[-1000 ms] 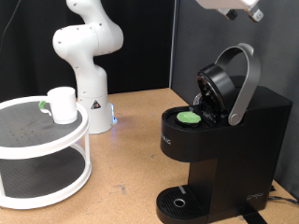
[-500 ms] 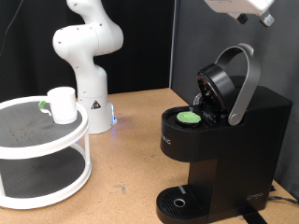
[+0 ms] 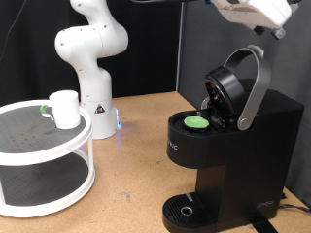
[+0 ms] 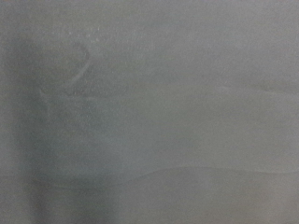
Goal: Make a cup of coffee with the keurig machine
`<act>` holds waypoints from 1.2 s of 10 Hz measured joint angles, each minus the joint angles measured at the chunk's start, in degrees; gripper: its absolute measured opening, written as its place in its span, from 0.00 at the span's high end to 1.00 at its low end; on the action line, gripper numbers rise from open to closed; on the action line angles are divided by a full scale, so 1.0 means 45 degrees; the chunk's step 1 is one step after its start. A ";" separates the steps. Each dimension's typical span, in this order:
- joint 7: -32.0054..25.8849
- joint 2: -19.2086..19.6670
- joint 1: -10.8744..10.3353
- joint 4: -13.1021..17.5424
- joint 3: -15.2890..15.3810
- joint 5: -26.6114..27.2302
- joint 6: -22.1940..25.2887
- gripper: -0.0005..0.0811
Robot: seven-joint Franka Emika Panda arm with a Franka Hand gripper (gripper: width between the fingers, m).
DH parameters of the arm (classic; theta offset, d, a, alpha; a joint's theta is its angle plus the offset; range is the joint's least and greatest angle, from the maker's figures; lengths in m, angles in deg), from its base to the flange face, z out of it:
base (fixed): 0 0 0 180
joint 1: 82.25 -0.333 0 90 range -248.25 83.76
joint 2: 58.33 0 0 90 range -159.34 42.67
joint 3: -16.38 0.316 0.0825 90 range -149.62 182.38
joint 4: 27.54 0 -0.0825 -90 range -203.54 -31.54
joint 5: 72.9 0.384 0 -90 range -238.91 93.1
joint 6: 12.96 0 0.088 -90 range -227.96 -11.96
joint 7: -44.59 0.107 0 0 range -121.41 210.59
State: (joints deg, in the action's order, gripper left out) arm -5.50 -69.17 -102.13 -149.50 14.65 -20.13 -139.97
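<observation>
The black keurig machine (image 3: 233, 155) stands at the exterior view's right with its lid raised on the silver-grey arched handle (image 3: 255, 83). A pod with a green top (image 3: 198, 122) sits in the open holder. The round drip tray (image 3: 187, 211) is empty. The small white cup (image 3: 65, 109) stands on the top shelf of a white round rack (image 3: 58, 155) at the exterior view's left. Only part of the white robot hand (image 3: 255, 12) shows at the top right edge, above the machine; its fingertips show under it. The wrist view is a blank grey blur.
The robot's white arm (image 3: 89, 49) stands on its base at the back, behind the rack. A small green patch is on the cup's handle. A dark curtain (image 3: 209, 39) hangs behind the machine. The wooden table (image 3: 131, 165) lies between rack and machine.
The robot hand at the top right has shifted to the right and slightly down along the picture's upper edge. The machine, pod and cup have not moved.
</observation>
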 joint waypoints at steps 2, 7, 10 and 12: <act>-0.0002 0.0147 -0.0001 0.0001 0.0054 0.0000 0.0000 0.48; -0.0004 0.0470 0.0024 -0.0003 0.0059 -0.0016 -0.0001 0.96; -0.0071 0.0465 0.0144 -0.0012 -0.0012 -0.0099 -0.0010 0.99; -0.0114 0.0440 0.0179 -0.0013 -0.0178 -0.0139 0.0145 0.99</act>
State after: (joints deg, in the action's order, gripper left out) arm -6.02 -67.19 -101.33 -149.56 13.85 -20.76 -139.31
